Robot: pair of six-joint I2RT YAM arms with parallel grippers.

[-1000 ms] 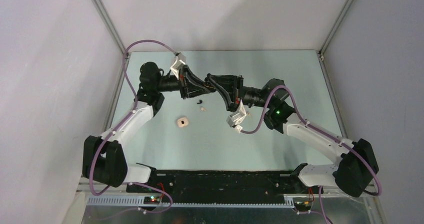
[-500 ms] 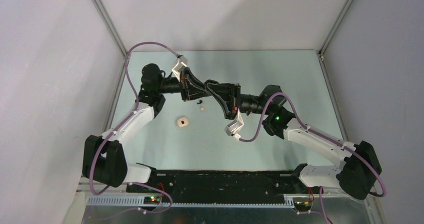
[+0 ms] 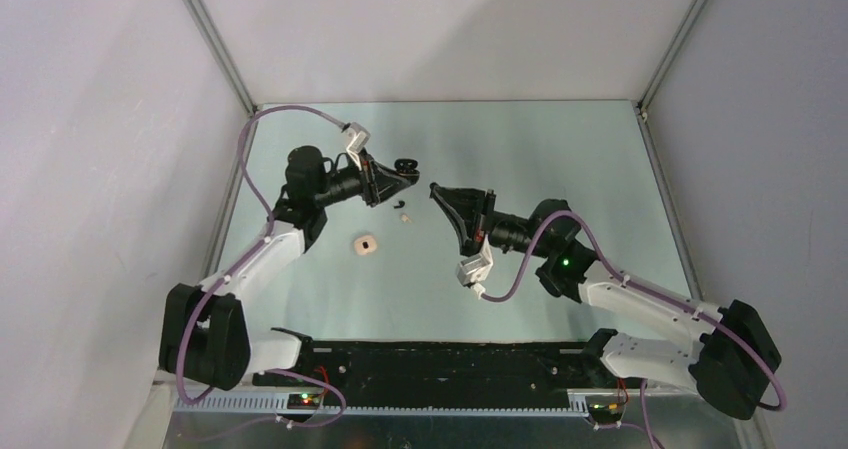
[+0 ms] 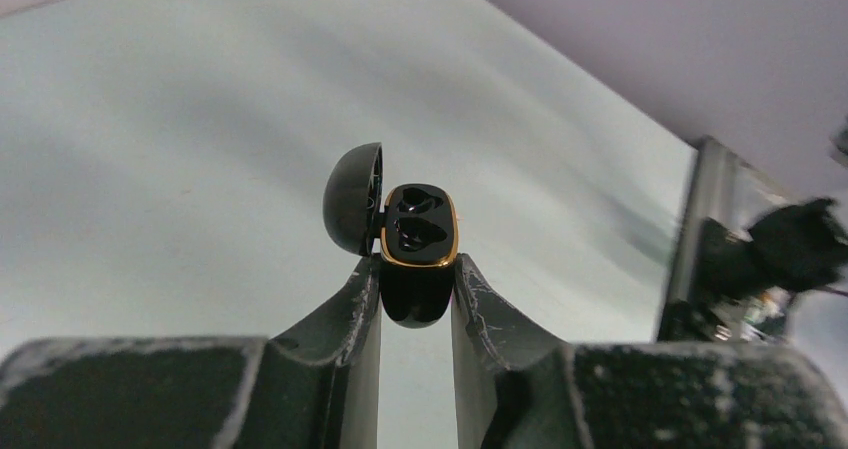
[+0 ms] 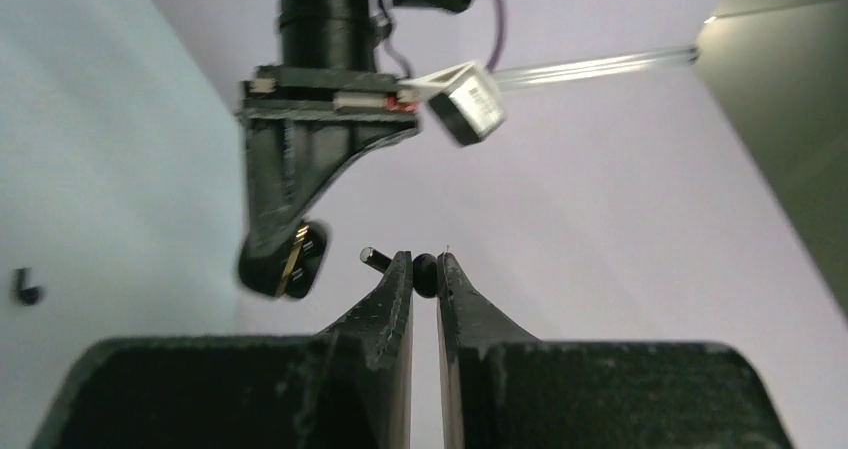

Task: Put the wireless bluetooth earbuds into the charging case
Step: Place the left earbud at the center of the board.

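Observation:
The black charging case (image 4: 420, 231), gold-rimmed with its lid swung open, is held above the table by my left gripper (image 4: 417, 269), which is shut on its lower body. In the top view this case (image 3: 406, 164) is a little left of my right gripper (image 3: 436, 189). My right gripper (image 5: 424, 269) is shut on a black earbud (image 5: 425, 275), whose stem pokes out to the left. The case (image 5: 285, 261) hangs just left of those fingertips, apart from them. A black earbud (image 3: 400, 205) and a cream earbud (image 3: 406, 219) lie on the table.
A small cream case (image 3: 366, 244) sits on the table left of centre, near the loose earbuds. Grey walls close in the pale green table (image 3: 560, 159) on three sides. The black bud (image 5: 28, 289) on the table also shows at the right wrist view's left edge.
The two grippers were pressed close together over the table's middle; now they have drawn apart. The left one sank a little with the case, the right one pulled toward the near right.

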